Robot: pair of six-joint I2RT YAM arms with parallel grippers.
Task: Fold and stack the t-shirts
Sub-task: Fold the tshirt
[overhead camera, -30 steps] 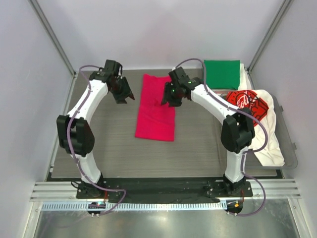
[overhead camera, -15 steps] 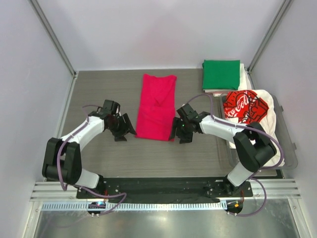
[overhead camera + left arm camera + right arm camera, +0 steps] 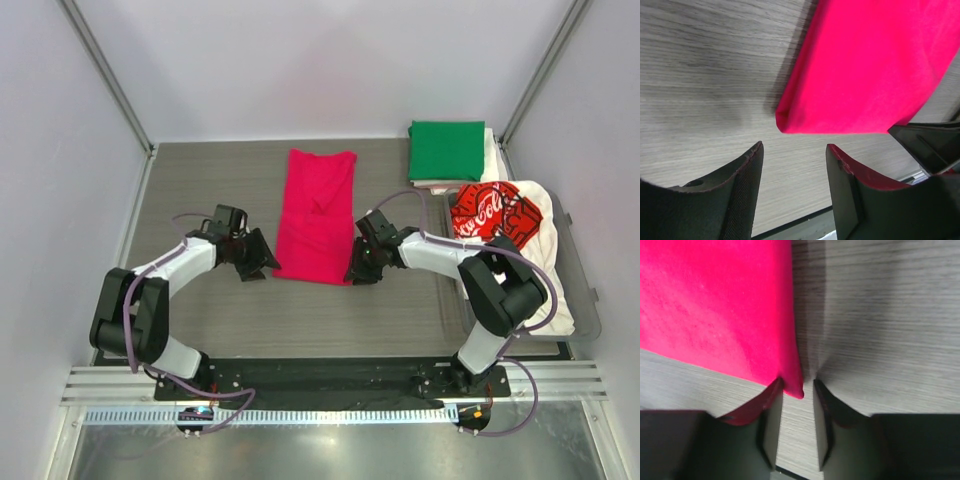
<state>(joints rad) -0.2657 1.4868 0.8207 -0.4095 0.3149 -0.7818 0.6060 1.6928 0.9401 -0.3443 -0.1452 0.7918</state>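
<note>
A magenta-red t-shirt point(image 3: 318, 215), folded into a long strip, lies flat mid-table with its collar end far. My left gripper point(image 3: 266, 266) is low at its near left corner. In the left wrist view the fingers point(image 3: 752, 170) stand apart, and that corner point(image 3: 782, 120) lies just ahead of the gap, untouched. My right gripper point(image 3: 354, 273) is at the near right corner. Its jaws are narrow around the corner tip point(image 3: 798, 389), with a gap still on the right side. A folded green t-shirt point(image 3: 446, 150) tops pale ones at the back right. A white printed t-shirt point(image 3: 500, 215) lies crumpled at the right.
The white shirt heap sits in a clear tray point(image 3: 590, 300) along the table's right side. Grey walls and metal posts point(image 3: 105, 75) enclose the table. The right gripper's dark body point(image 3: 932, 145) shows at the edge of the left wrist view.
Both arms swung from the shirt's far end down to its near end, then edged inward to the near corners. The right jaws have narrowed around the corner.
</note>
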